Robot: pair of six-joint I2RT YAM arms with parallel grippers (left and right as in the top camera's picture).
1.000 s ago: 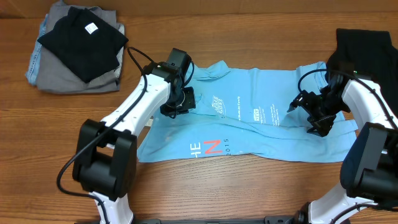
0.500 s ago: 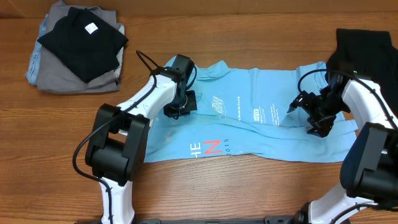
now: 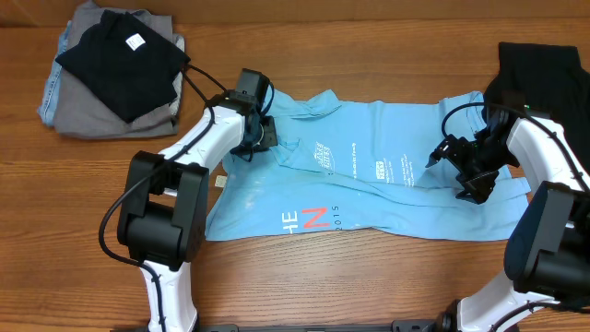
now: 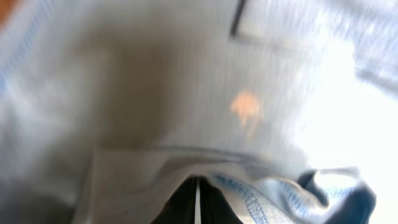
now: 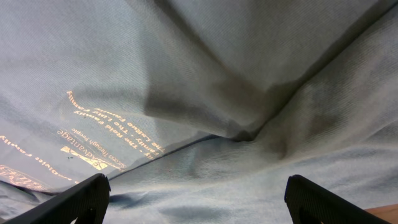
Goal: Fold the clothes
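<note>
Up and to the left of the left pincer [image 3: 261, 136], well apart from it, sits a folded stack [image 3: 111, 74] with a black piece on top of grey ones, on the wooden table [image 3: 92, 231]. The left pincer [image 4: 196, 186] is clenched, its dark fingers pressed together on a stitched fold of the light blue T-shirt [image 3: 396, 189] at the shirt's upper left edge; its wrist view is blurred. The shirt lies spread flat from this pincer across to the right pincer [image 3: 466, 171], small white print [image 3: 364, 166] between them, with large white and coral letters [image 3: 312, 219] below the left pincer. The right pincer [image 5: 199, 202] is released, fingers [image 5: 81, 196] wide apart over creased cloth. Beyond it, up and right, lies a black garment [image 3: 544, 65].
</note>
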